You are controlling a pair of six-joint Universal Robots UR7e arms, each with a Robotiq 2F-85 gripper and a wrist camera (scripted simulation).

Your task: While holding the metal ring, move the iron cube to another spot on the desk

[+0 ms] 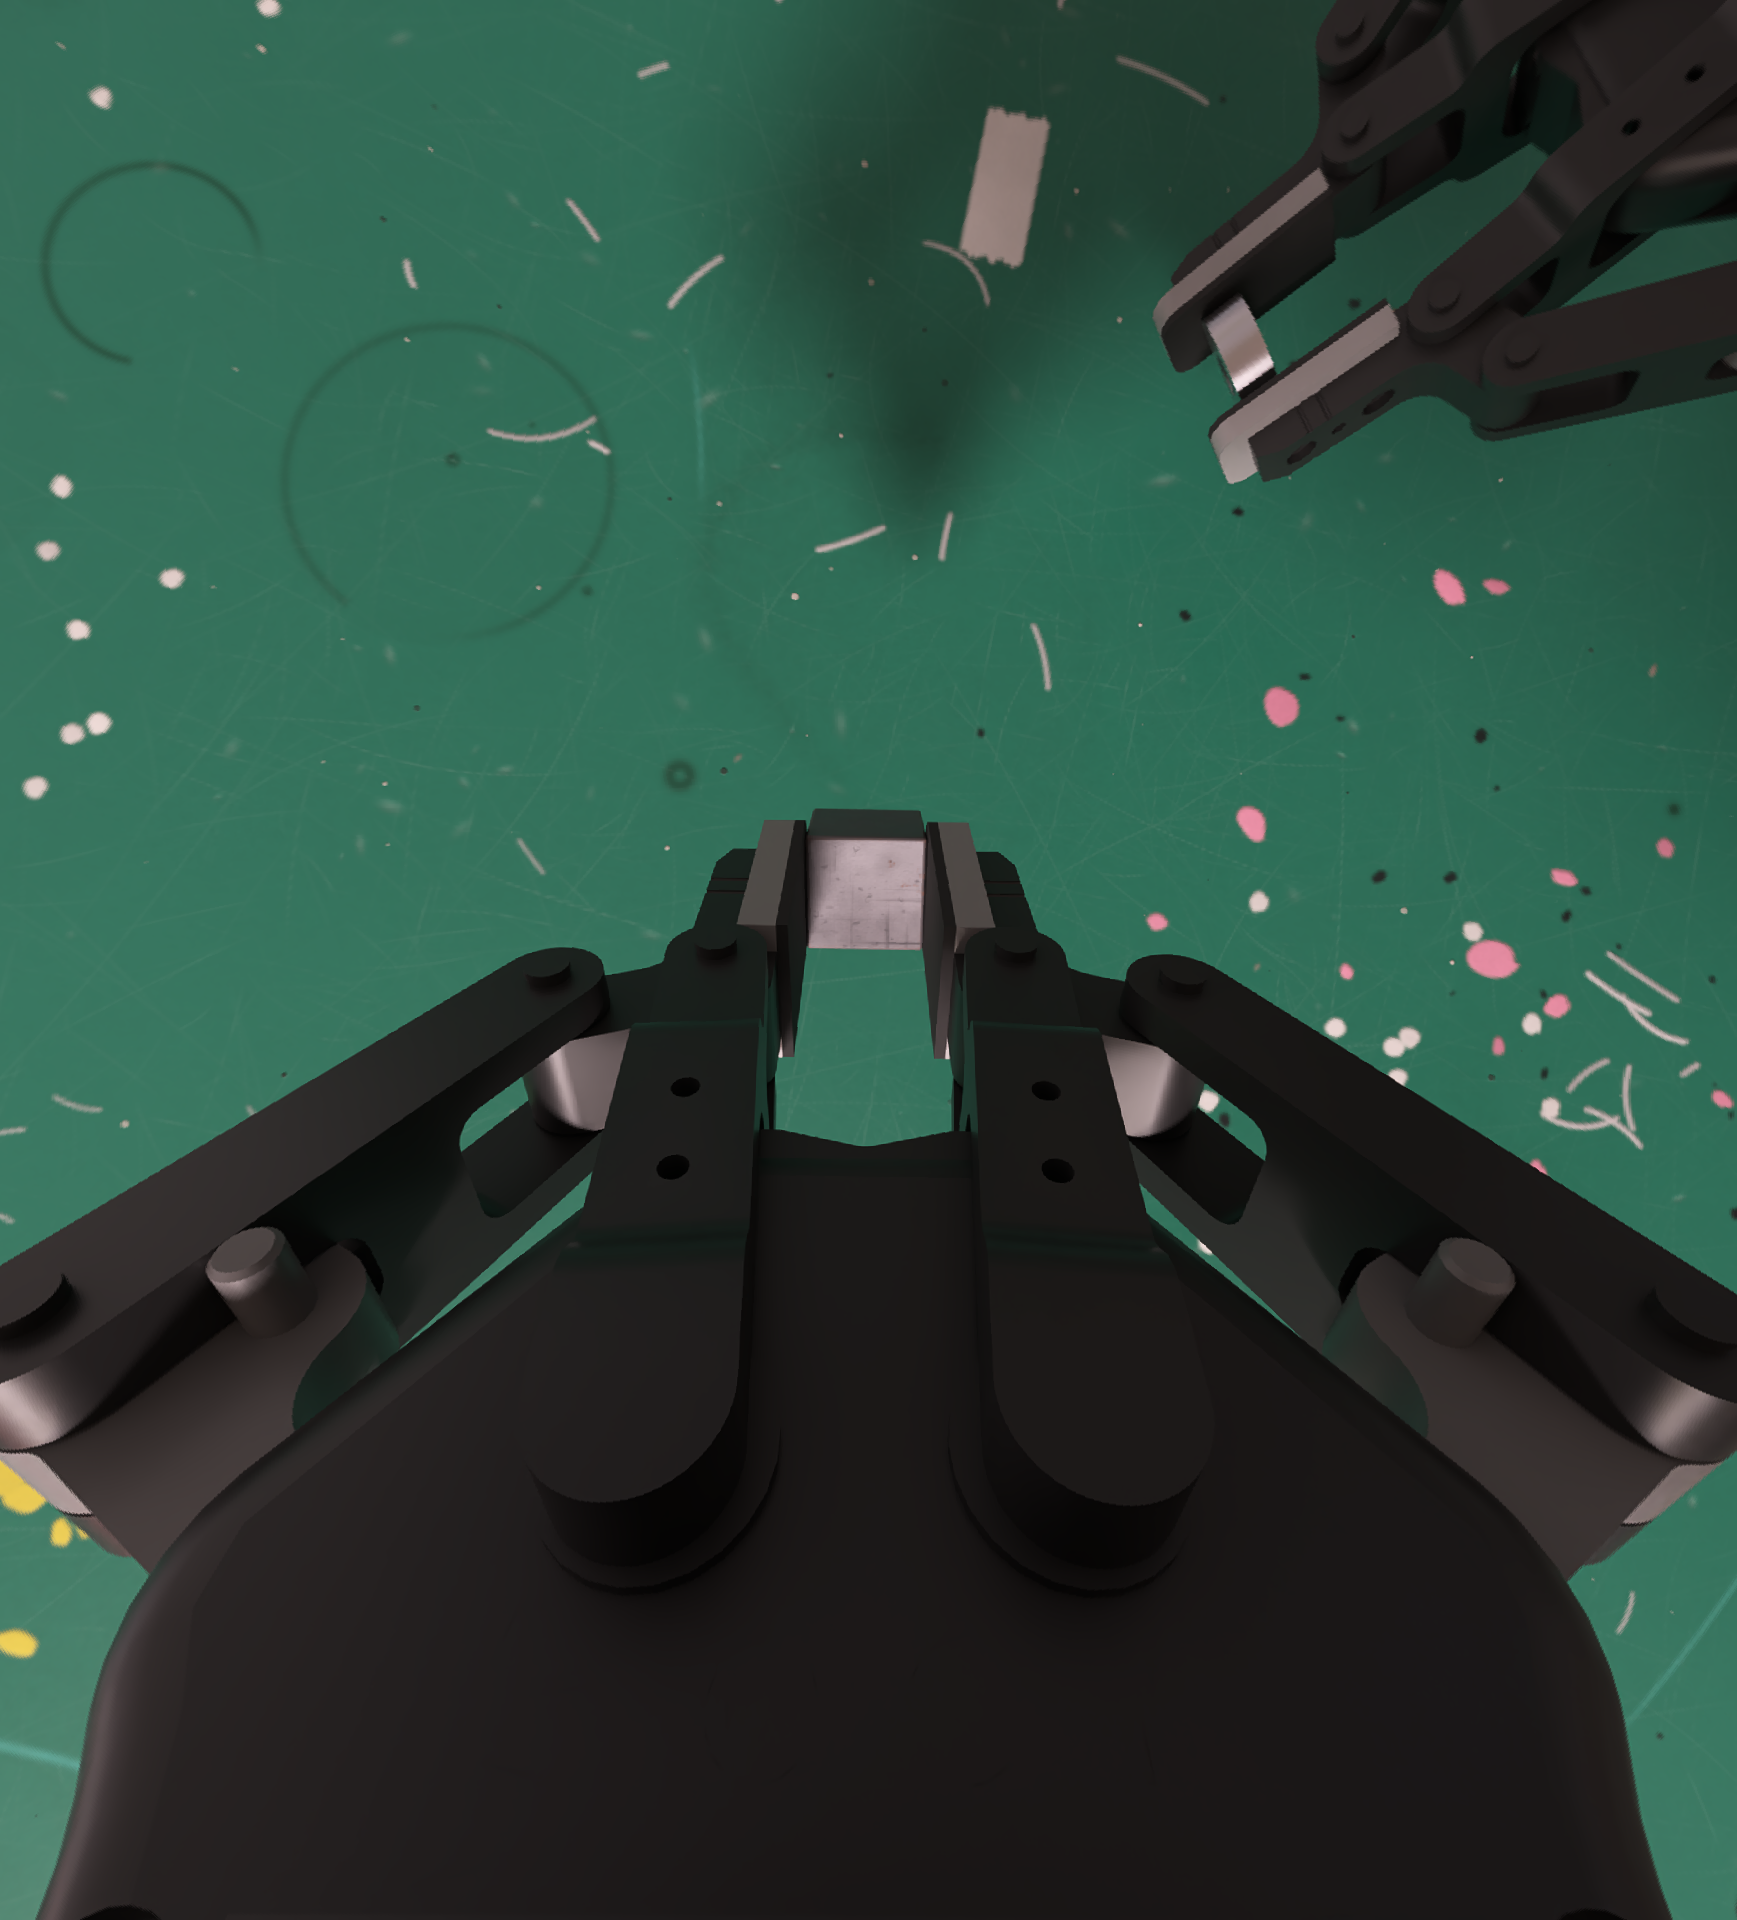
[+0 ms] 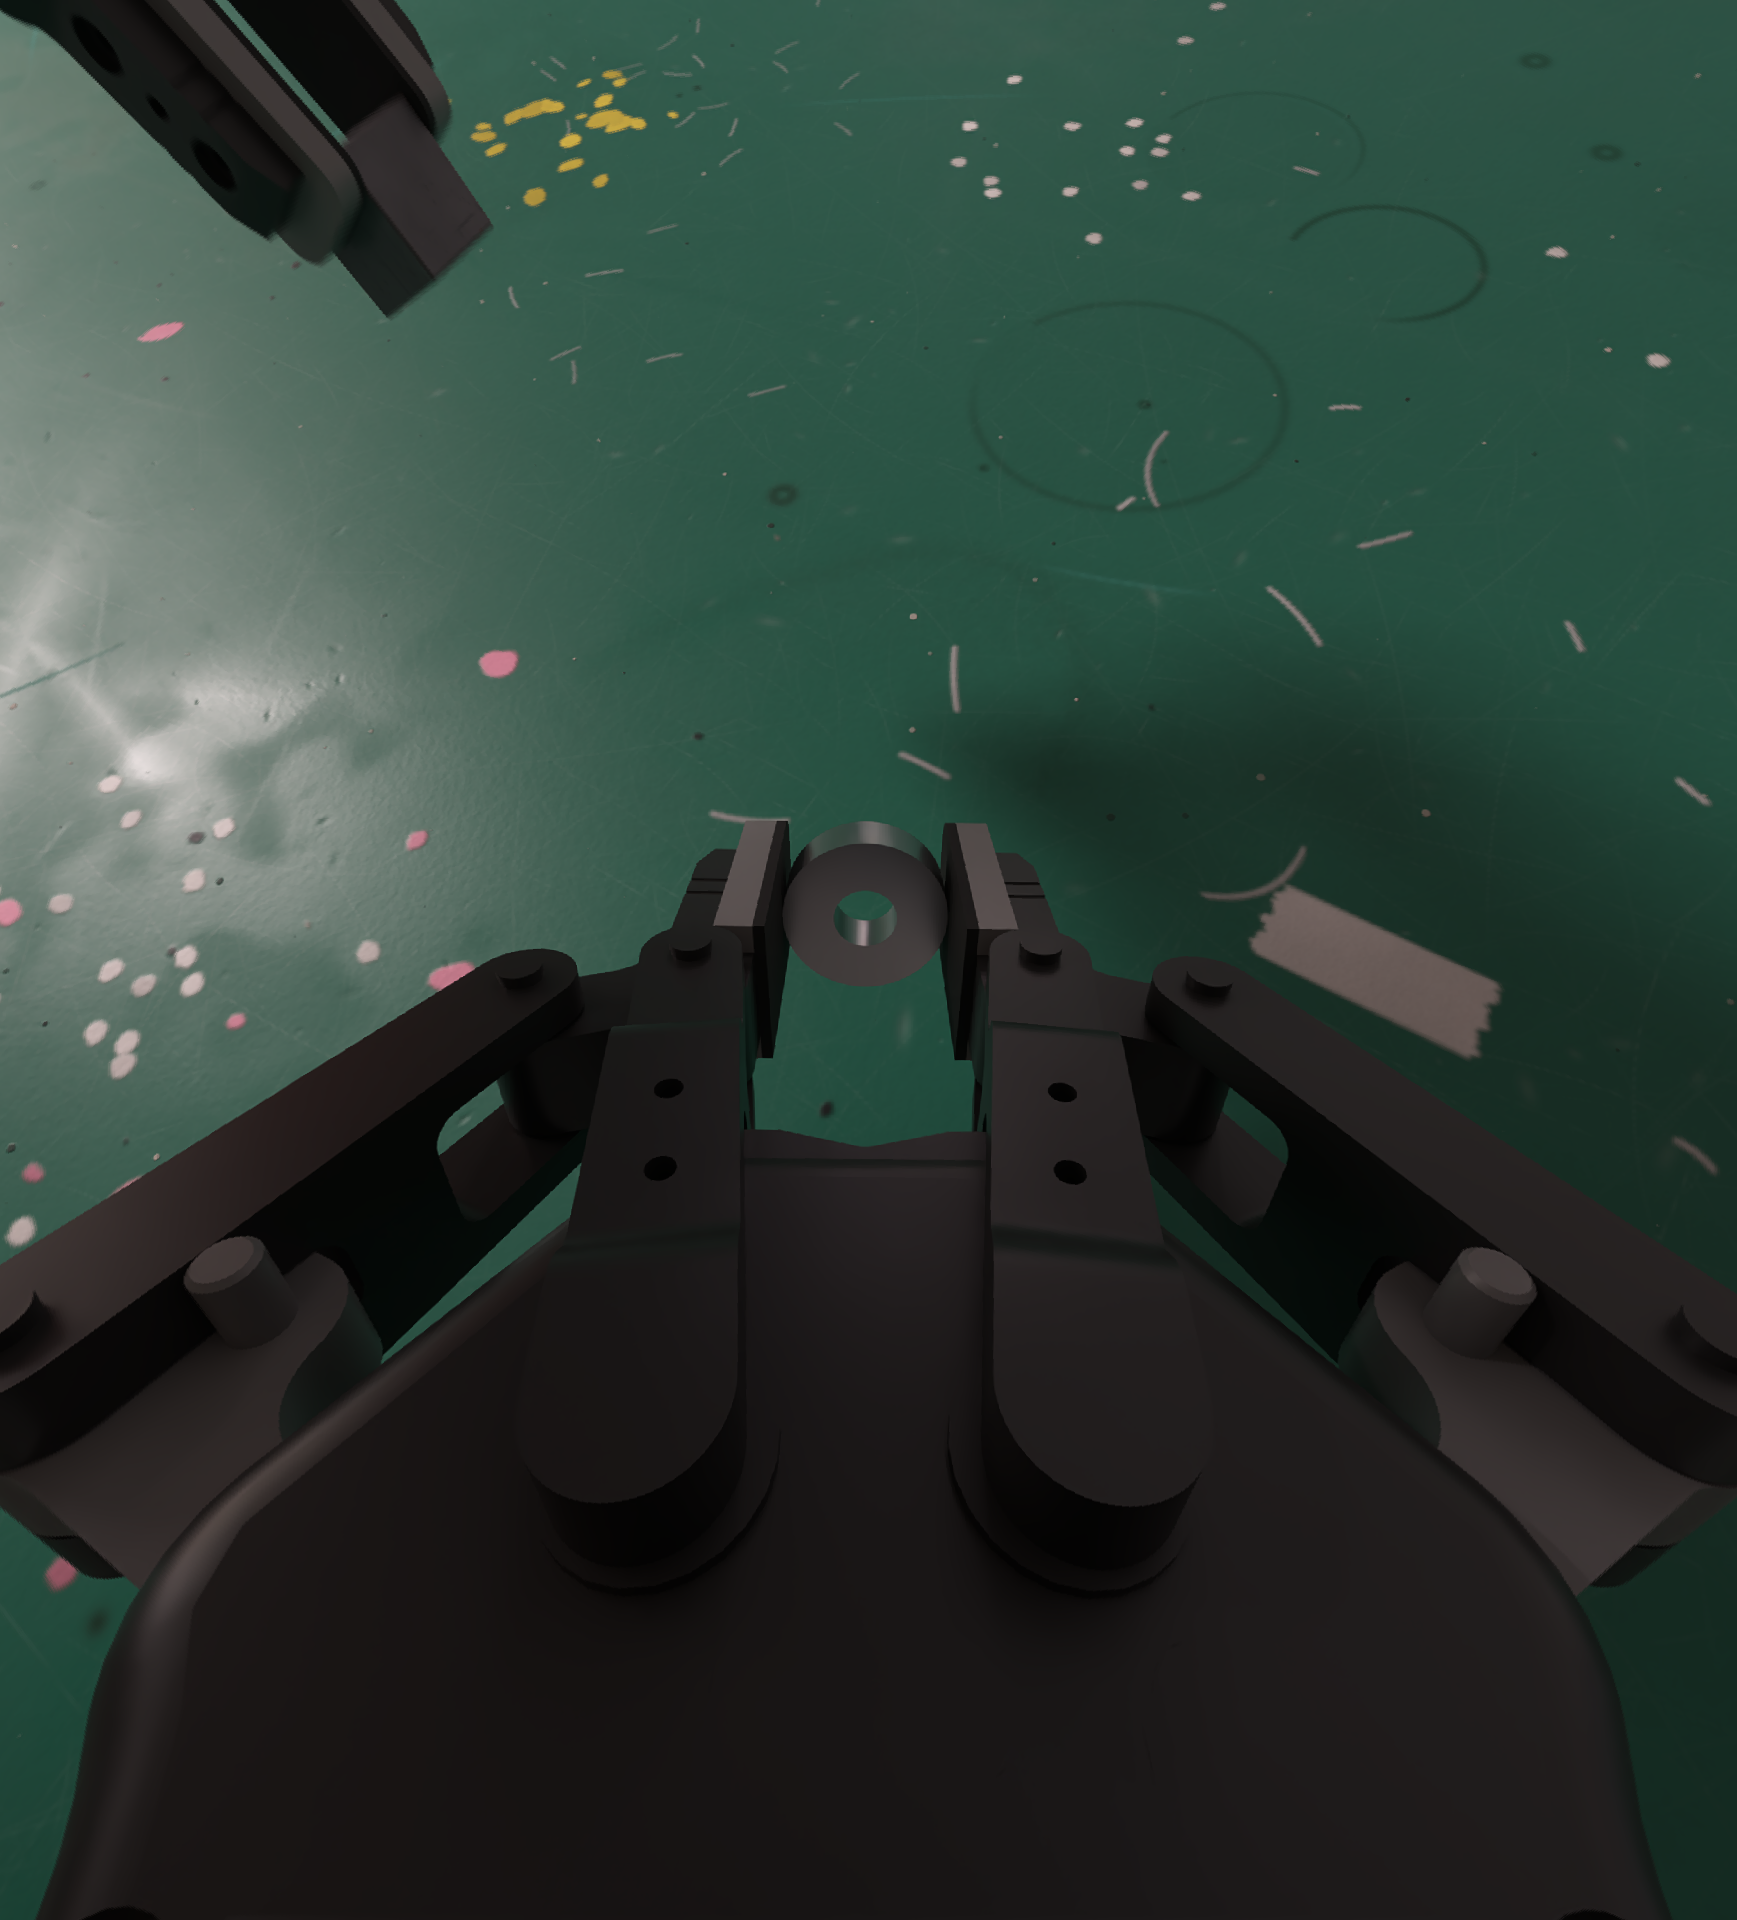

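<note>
A: Firstly, item one: left gripper. Condition?

B: Clamped on the iron cube. Both pads press its opposite sides; the cube sits at the fingertips, pale grey, faintly scuffed, held over the green desk. Whether its underside touches the desk I cannot tell.

A: Item two: right gripper.

B: Closed around the metal ring. The ring stands on edge between the pads, its hole facing the wrist camera. In the left wrist view the same gripper shows at upper right, the ring pinched near the fingertips and clear of the surface.

A: Spacing between the two?

B: Well apart. In the right wrist view, a finger of the left gripper enters at upper left.

A: Desk surface, sundry entries?

B: One strip of pale tape, lying flat, also seen beside the right gripper. Paint spatter: white, pink, yellow. Scored circles and short scratches throughout.
</note>
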